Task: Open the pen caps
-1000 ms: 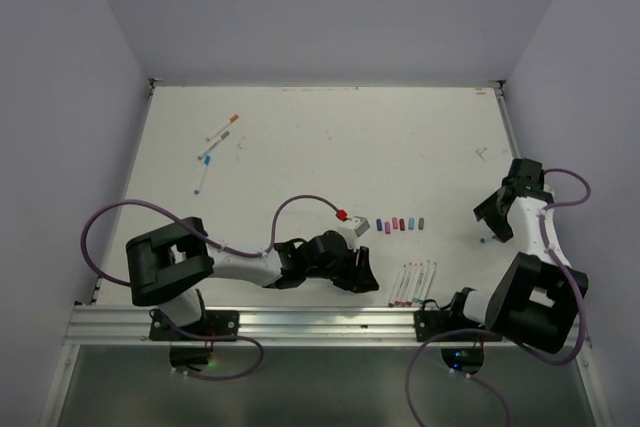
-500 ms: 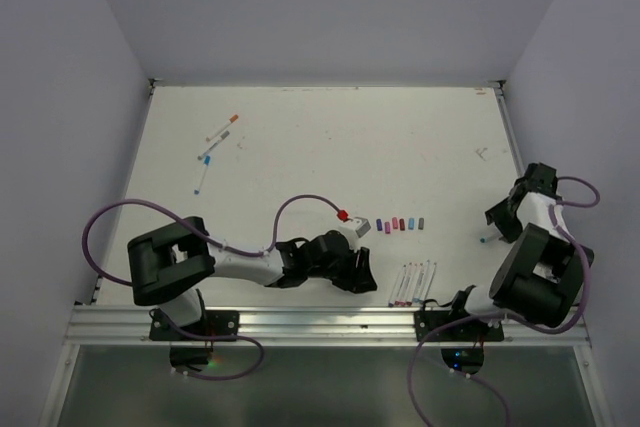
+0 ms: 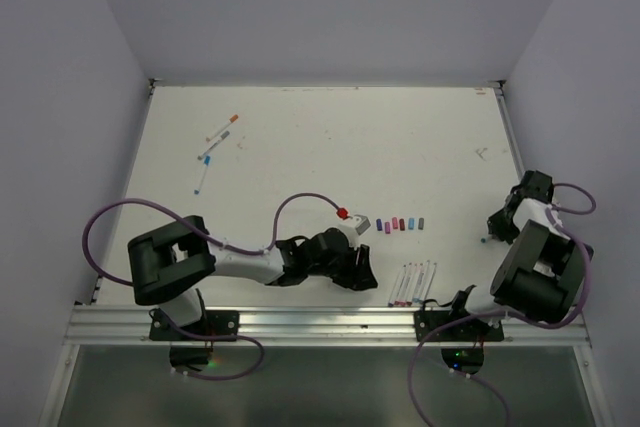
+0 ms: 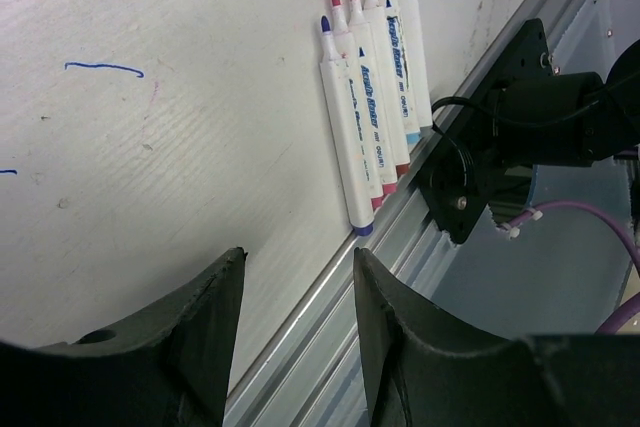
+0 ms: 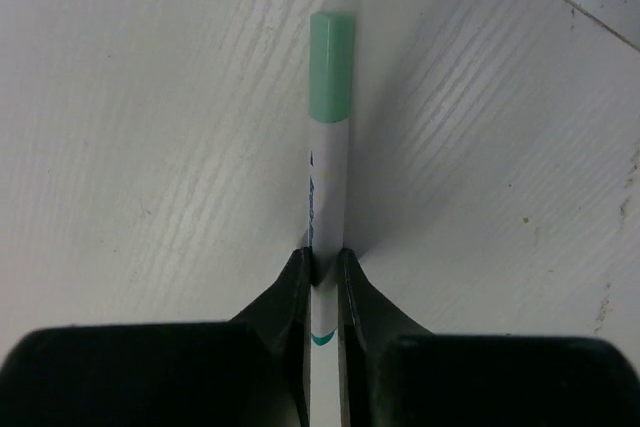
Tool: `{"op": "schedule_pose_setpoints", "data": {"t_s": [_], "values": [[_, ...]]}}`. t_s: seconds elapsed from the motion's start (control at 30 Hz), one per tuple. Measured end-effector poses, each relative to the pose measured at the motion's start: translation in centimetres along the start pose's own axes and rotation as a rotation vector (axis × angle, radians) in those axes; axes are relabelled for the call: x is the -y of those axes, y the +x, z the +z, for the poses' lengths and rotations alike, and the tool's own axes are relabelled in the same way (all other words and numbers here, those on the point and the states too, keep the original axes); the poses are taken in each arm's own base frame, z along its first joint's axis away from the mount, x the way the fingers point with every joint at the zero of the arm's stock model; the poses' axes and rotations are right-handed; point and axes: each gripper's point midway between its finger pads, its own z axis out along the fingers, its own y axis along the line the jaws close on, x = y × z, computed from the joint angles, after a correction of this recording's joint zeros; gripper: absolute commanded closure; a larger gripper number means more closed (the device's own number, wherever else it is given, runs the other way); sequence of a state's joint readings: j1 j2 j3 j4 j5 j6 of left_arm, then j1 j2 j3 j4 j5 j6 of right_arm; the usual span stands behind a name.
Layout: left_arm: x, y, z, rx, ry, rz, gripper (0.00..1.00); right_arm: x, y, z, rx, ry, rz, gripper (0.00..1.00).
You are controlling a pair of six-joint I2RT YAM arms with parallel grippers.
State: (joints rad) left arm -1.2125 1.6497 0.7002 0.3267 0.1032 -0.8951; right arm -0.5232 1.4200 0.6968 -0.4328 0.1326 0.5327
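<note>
In the right wrist view my right gripper (image 5: 322, 265) is shut on the white barrel of a pen (image 5: 328, 177). Its pale green pen cap (image 5: 331, 65) is on and points away, over the table. From above, that gripper (image 3: 497, 231) sits low at the table's right side. My left gripper (image 3: 356, 274) is open and holds nothing, near the front edge. Beside it lie several uncapped pens (image 3: 414, 282), also seen as the row of pens (image 4: 375, 117) with bare coloured tips. A row of loose pen caps (image 3: 400, 223) lies just beyond them.
Three more capped pens (image 3: 214, 147) lie at the far left of the table. The aluminium front rail (image 4: 330, 287) runs just under my left fingers, and the right arm's base (image 4: 520, 137) stands behind the pens. Purple cables (image 3: 110, 222) loop off both arms.
My right gripper has closed on the green-capped pen, and the right arm has folded in lower and nearer its base. The left arm has not moved.
</note>
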Motion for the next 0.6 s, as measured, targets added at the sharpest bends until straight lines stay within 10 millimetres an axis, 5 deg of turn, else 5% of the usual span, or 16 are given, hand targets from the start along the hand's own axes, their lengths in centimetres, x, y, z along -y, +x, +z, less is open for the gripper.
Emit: {"op": "schedule_pose_setpoints", "data": {"t_s": [0.33, 0.6], "values": [[-0.6, 0.5, -1.0, 0.009, 0.005, -0.003, 0.48, -1.7, 1.3, -1.1, 0.027, -0.107, -0.037, 1.0], [0.0, -3.2, -3.0, 0.107, 0.125, -0.055, 0.48, -10.5, 5.0, -10.2, 0.035, -0.532, -0.264, 1.0]]}}
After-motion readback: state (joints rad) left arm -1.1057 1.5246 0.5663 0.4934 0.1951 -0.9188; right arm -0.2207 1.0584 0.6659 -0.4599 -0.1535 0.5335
